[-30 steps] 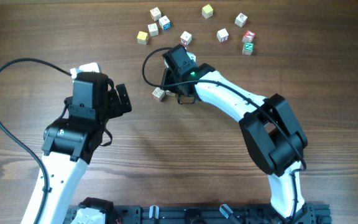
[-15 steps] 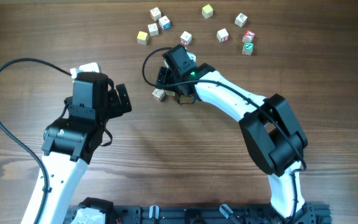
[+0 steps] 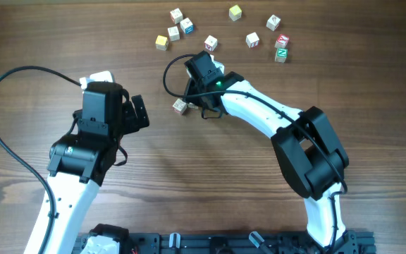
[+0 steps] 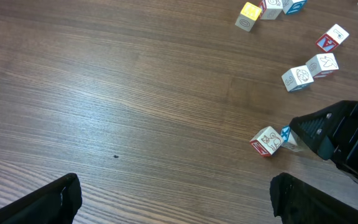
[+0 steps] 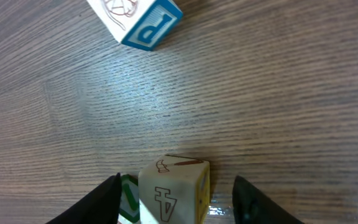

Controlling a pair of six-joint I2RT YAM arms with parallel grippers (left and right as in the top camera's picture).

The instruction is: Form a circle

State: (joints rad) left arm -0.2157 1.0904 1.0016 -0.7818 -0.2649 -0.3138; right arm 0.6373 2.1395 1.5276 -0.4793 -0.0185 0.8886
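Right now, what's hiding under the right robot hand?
A cream block with a brown drawn mark sits between the open fingers of the right gripper. A green-edged block is squeezed beside it. It is mostly hidden by one finger, so its letter can't be seen.

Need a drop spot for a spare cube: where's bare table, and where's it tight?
Free: wood between the left arm and right arm, below the stray cube; far-left corner beyond the cable. Crowded: scattered cubes along the far edge.
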